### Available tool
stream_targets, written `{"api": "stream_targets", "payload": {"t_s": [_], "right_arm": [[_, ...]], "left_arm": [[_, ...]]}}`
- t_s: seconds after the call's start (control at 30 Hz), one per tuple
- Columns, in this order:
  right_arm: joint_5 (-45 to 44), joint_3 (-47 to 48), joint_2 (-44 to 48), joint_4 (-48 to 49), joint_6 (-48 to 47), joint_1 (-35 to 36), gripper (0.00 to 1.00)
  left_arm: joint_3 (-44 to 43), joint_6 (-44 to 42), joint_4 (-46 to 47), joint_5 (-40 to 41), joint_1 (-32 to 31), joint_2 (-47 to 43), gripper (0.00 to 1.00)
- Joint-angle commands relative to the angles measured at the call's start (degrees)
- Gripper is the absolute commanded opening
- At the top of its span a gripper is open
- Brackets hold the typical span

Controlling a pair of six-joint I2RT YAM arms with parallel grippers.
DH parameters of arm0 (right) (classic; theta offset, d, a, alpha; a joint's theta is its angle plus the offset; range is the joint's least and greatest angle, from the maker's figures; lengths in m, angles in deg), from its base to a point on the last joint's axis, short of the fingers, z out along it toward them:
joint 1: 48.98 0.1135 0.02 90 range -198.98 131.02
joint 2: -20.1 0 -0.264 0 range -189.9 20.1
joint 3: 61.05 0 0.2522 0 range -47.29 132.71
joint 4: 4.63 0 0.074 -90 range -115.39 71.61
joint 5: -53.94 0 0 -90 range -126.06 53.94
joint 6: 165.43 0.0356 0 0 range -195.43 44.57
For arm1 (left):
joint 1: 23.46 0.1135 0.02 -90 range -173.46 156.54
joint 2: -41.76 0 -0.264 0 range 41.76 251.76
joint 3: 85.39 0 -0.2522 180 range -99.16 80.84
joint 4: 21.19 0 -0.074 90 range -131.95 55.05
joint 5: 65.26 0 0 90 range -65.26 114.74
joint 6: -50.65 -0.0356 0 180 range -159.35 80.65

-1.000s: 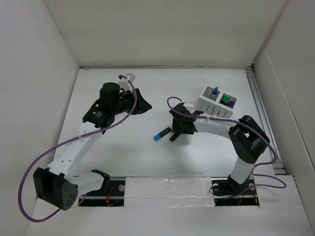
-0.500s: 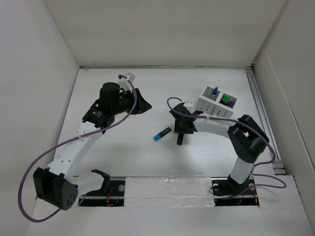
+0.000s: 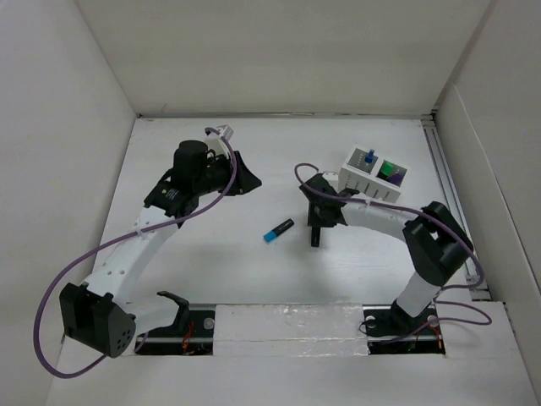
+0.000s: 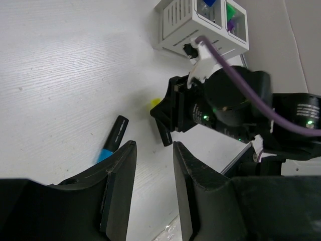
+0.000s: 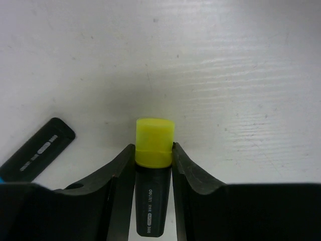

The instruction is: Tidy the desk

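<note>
Bench spread flat under both arms, rigid, not to be gripped | highlighter clenched by right gripper at yellow cap end, centre-right; judged light, stiff, slick, mid-barrel hold preferred | left gripper part open, empty, far left

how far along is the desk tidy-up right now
Done: the organiser already holds a blue and a green item. In hand: the right gripper has its jaws against both sides of the yellow highlighter. Left: that highlighter and the blue-capped marker on the desk still need putting away.
</note>
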Motion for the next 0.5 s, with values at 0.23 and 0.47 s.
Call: {"api": "stream_targets", "payload": {"t_s": [0.23,0.47], "right_arm": [[3.9,8.8,16.9,1.8,-10.0,-20.8,0.08],[5.3,14.1,14.7,3.0,-11.4,-38.3,0.08]], "left_arm": [[-3.6,0.6,2.5,-0.6,0.1,0.6,0.32],[-5.4,0.7,3.3,-0.6,0.1,2.7,0.32]]}}
